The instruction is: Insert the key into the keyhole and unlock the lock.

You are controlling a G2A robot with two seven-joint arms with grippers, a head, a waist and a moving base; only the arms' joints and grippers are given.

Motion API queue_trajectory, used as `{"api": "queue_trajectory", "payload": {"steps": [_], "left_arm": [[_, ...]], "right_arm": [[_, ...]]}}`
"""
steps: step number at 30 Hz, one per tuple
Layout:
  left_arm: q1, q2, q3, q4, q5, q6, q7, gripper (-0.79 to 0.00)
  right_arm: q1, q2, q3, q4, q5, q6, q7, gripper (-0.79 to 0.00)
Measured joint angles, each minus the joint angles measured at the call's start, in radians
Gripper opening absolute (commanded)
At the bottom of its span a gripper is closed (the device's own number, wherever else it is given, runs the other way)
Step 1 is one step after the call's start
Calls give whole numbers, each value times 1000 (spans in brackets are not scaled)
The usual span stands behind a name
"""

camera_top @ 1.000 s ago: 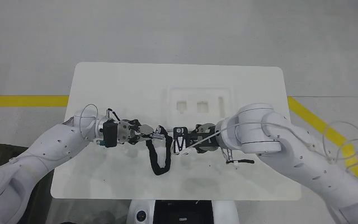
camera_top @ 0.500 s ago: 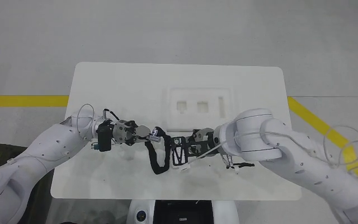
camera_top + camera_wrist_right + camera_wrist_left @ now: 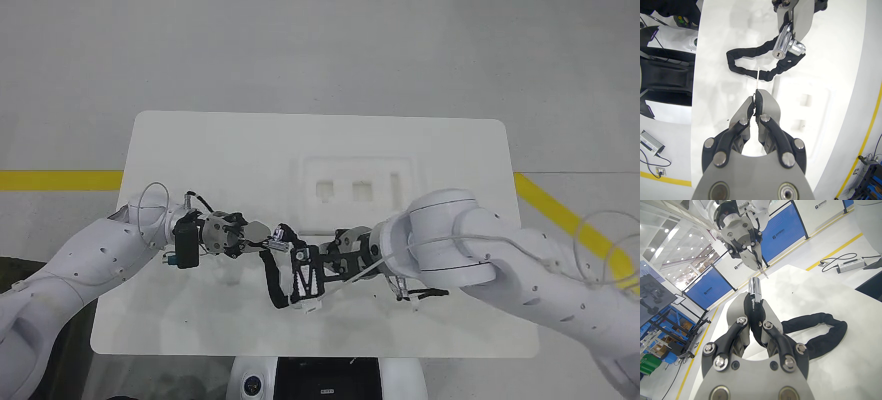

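Your left gripper [image 3: 262,238] is pinching the lock [image 3: 280,240], its fingers [image 3: 770,313] pressed onto the black-sleeved end where the chrome cylinder comes out. In the left wrist view [image 3: 754,302] that cylinder stands out past the fingertips with its free end turned away from the camera. The left arm comes in low from the left of the lock, forearm nearly level and wrist pointing straight across at the other arm.

You have the lock [image 3: 780,46] lifted off the table [image 3: 200,160]. From it the sleeved chain [image 3: 272,285] drops and lies in a loop on the tabletop, on the robot's side of the lock. The keyhole [image 3: 779,55] sits in the cylinder's flat end and faces your right arm.

To the right of the lock, your right gripper [image 3: 755,96] is closed on the head of the key [image 3: 758,77], and the thin blade sticks straight out beyond the fingertips. The blade's tip is near the cylinder but apart from it. In the right wrist view it sits off to one side of the keyhole, not in line with it. The right arm reaches in from the right of the lock, elbow bent and raised, gripper [image 3: 308,265] aimed back at the left one.

Beyond the lock lies a white foam tray [image 3: 300,170].
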Motion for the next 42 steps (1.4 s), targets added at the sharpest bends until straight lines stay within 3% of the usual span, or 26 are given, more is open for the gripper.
{"api": "queue_trajectory", "payload": {"steps": [17,42], "left_arm": [[0,0,0,0,0,0,0,-785],[0,0,0,0,0,0,0,-785]], "right_arm": [[56,-40,-8,41,47,54,25,-785],[67,-72,-15,71,58,54,37,-785]]}}
